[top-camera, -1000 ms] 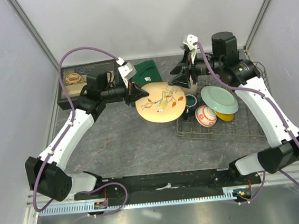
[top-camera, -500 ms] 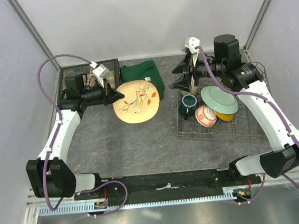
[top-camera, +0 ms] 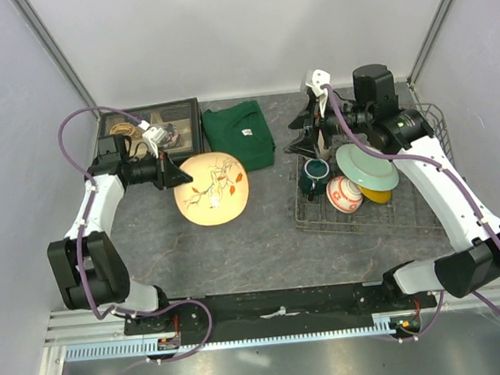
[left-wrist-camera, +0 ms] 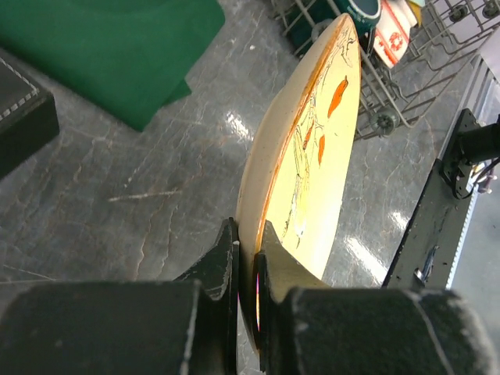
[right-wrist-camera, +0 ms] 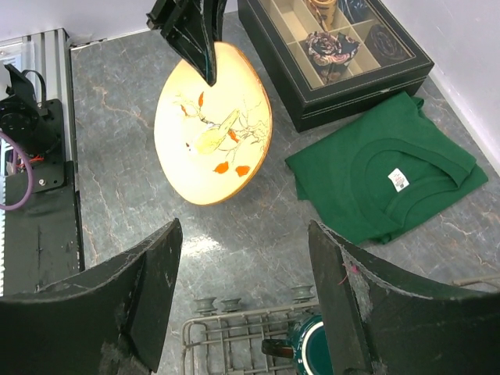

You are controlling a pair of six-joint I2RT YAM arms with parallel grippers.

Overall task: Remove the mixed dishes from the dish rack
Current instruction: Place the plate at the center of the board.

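My left gripper (top-camera: 170, 171) is shut on the rim of the cream plate (top-camera: 213, 187), which has a leaf pattern and hangs tilted over the table left of centre. The left wrist view shows the plate (left-wrist-camera: 312, 148) edge-on, pinched between my jaws (left-wrist-camera: 248, 258). My right gripper (top-camera: 303, 134) is open and holds nothing, above the back left corner of the dish rack (top-camera: 360, 221). In the rack are a dark green mug (top-camera: 317, 170), a red-and-white bowl (top-camera: 344, 193), a pale green plate (top-camera: 366, 166) and a small yellow plate (top-camera: 377, 196). The right wrist view shows the mug (right-wrist-camera: 320, 351) below my open fingers (right-wrist-camera: 244, 226).
A folded green cloth (top-camera: 239, 134) lies at the back between the plate and the rack. A black compartmented tray (top-camera: 151, 130) stands at the back left, close behind my left gripper. The enclosure walls are close on both sides.
My left arm has carried the cream plate leftwards, away from the rack. My right gripper has opened wider and stayed over the rack's back left corner.
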